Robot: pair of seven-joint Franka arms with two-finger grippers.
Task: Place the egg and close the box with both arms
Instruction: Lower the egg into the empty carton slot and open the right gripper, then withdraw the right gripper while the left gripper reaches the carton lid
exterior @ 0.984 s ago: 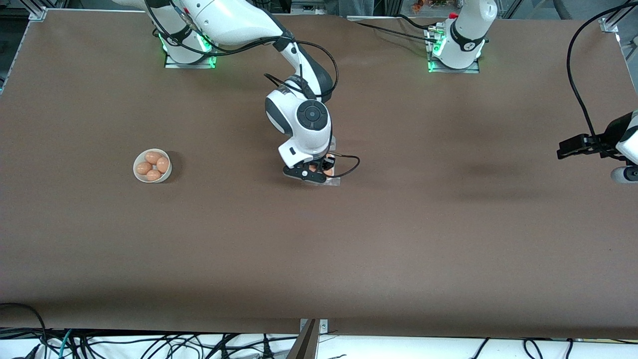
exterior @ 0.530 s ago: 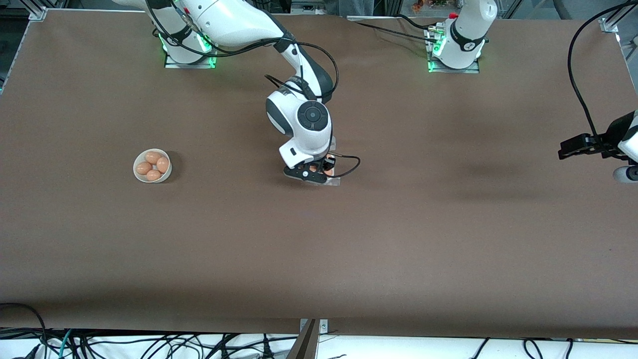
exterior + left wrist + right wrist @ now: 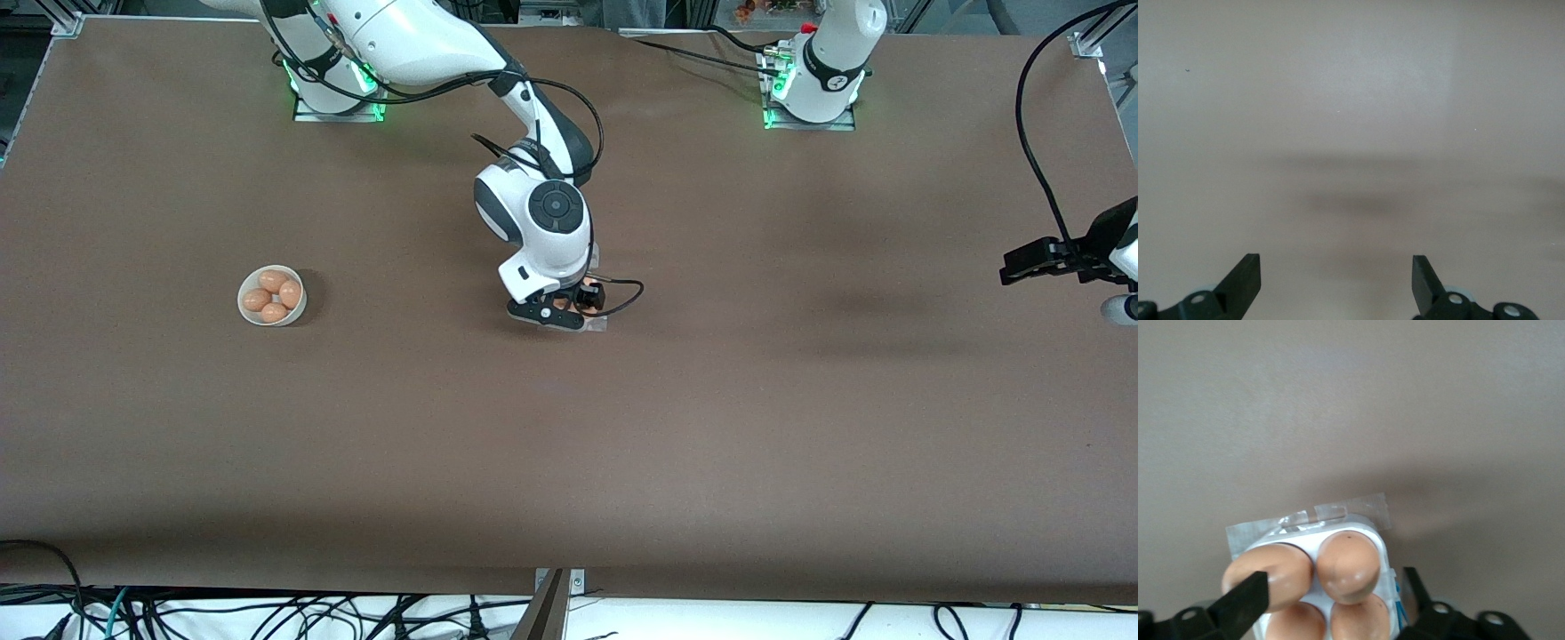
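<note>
The box (image 3: 1381, 553) is a white tray with a clear plastic flap (image 3: 1338, 510) along one edge. Its cells hold several orange-brown eggs; one egg (image 3: 1348, 563) shows on top between my right fingers. My right gripper (image 3: 1331, 600) is open just over the box, one finger to each side, holding nothing. In the front view the right gripper (image 3: 560, 313) hides most of the box (image 3: 597, 324) at the table's middle. My left gripper (image 3: 1031, 262) waits at the left arm's end of the table, and the left wrist view shows it (image 3: 1336, 280) open over bare table.
A round white bowl (image 3: 272, 296) with several more eggs stands toward the right arm's end of the table. A black cable (image 3: 622, 293) loops beside the right gripper. The brown table top (image 3: 569, 444) spreads all round.
My right gripper has shifted slightly over the box. My left arm has drifted a little toward the table's end.
</note>
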